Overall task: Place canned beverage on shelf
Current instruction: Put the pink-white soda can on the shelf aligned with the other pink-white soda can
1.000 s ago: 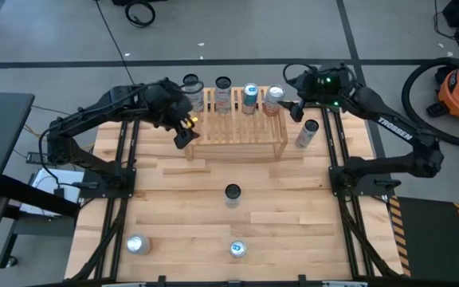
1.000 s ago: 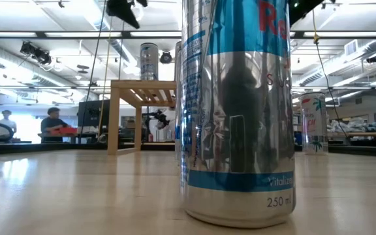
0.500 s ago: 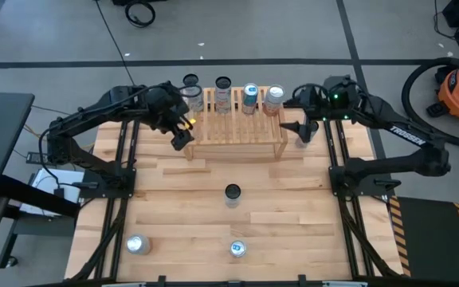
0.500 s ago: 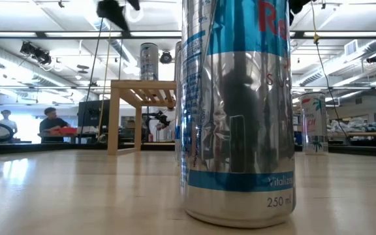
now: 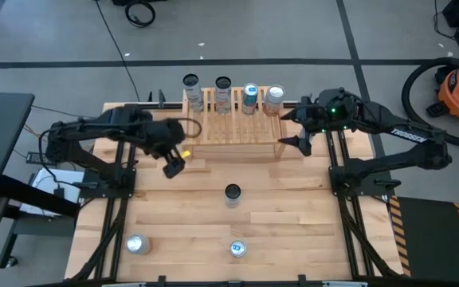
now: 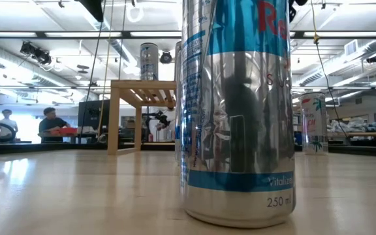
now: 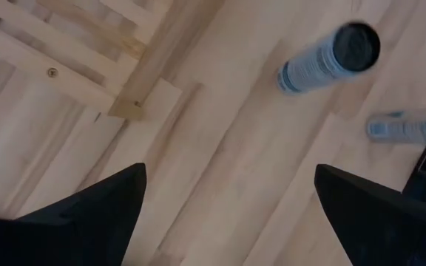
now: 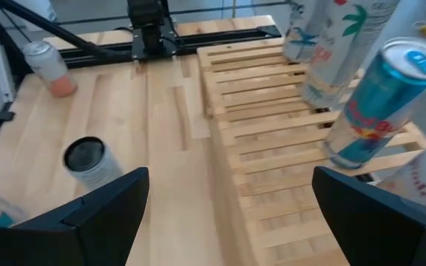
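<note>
Four slim upright beverage cans [image 5: 223, 94] stand in a row along the far edge of the low light wooden slatted shelf [image 5: 237, 132], at the table's [image 5: 277, 215] far edge. The left gripper [image 5: 173, 163] hangs with fingers apart just off the shelf's left end, holding nothing; the right gripper [image 5: 300, 140], also spread and empty, is just off its right end.

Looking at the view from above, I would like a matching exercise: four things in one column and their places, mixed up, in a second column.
Things:
1. left end effector
2. right end effector
3. dark-topped can
4. silver can

Places:
A. off the right end of the shelf
B. middle of the table
C. off the shelf's left end
D. table's corner, bottom left in the high view

Pairs: 1-C, 2-A, 3-B, 4-D
</note>
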Tool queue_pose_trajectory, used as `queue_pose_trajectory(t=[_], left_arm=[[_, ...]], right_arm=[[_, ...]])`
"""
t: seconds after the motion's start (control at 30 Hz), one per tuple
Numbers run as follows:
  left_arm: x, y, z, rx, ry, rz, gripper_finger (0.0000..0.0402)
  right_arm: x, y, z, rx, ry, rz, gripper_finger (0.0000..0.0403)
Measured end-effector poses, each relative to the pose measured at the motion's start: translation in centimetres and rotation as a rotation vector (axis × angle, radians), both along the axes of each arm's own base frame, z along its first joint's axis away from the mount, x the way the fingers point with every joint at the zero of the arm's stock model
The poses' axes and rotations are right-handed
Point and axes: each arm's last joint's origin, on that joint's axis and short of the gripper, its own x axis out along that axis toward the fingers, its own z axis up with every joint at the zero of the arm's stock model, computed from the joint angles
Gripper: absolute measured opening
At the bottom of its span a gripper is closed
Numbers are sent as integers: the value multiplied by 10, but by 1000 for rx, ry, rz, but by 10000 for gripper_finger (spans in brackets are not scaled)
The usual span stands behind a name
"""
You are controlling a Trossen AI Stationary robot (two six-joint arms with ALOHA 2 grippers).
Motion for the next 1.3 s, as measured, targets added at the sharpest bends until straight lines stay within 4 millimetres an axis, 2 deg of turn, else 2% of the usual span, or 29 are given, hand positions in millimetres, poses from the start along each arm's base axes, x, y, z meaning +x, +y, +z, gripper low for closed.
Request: queue_pose_trajectory(t=[0.2, 0.4, 0.63, 0.93, 1.1, 1.3], left_arm=[[-4, -11, -1, 33, 40, -20, 393], [-23, -14, 8, 110, 13, 9, 393], [-47, -20, 22, 165, -85, 13, 393], [-72, -29, 32, 227, -167, -37, 393], [-79, -36, 22, 252, -143, -116, 393], [-99, -36, -12, 237, -76, -117, 393]], right_arm=[[2, 9, -7, 19, 26, 42, 389], [9, 16, -36, 46, 97, 76, 389], [23, 26, -63, 90, 18, 102, 389], [30, 47, -59, 117, -94, 155, 389], [31, 58, -54, 127, -138, 174, 389], [32, 66, -51, 161, -172, 180, 389]])
